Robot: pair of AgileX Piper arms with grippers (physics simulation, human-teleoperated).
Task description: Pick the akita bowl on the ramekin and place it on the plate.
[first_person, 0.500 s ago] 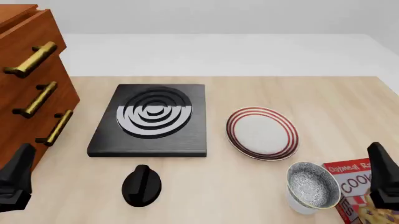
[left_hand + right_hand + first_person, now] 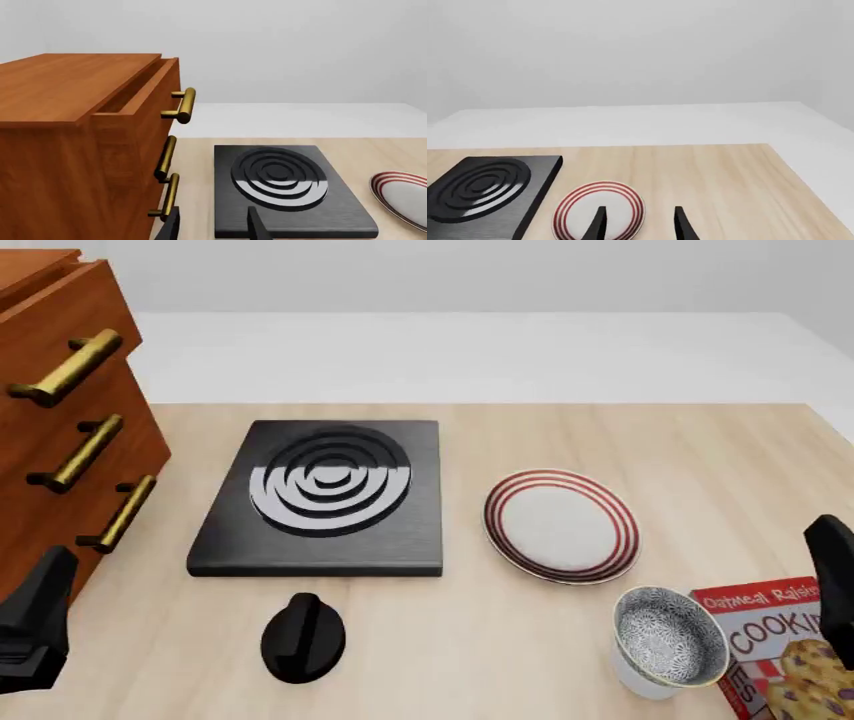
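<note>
The akita bowl (image 2: 671, 638), speckled grey with a thin white rim, sits tilted on the white ramekin (image 2: 639, 681) near the table's front right. Just behind it and slightly to the left lies the red-ringed plate (image 2: 561, 526), also seen in the left wrist view as the plate (image 2: 402, 196) and in the right wrist view as the plate (image 2: 599, 207). My right gripper (image 2: 639, 226) is open and empty, and in the front view the right gripper (image 2: 835, 585) stands to the right of the bowl, apart from it. My left gripper (image 2: 213, 227) is open, and the left gripper (image 2: 35, 628) sits far left by the cabinet.
A black stove (image 2: 324, 496) with a ring pattern lies left of the plate, with a black knob (image 2: 303, 637) in front of it. A wooden cabinet (image 2: 60, 420) with brass handles stands at the left edge. A cookie box (image 2: 787, 650) lies right of the bowl.
</note>
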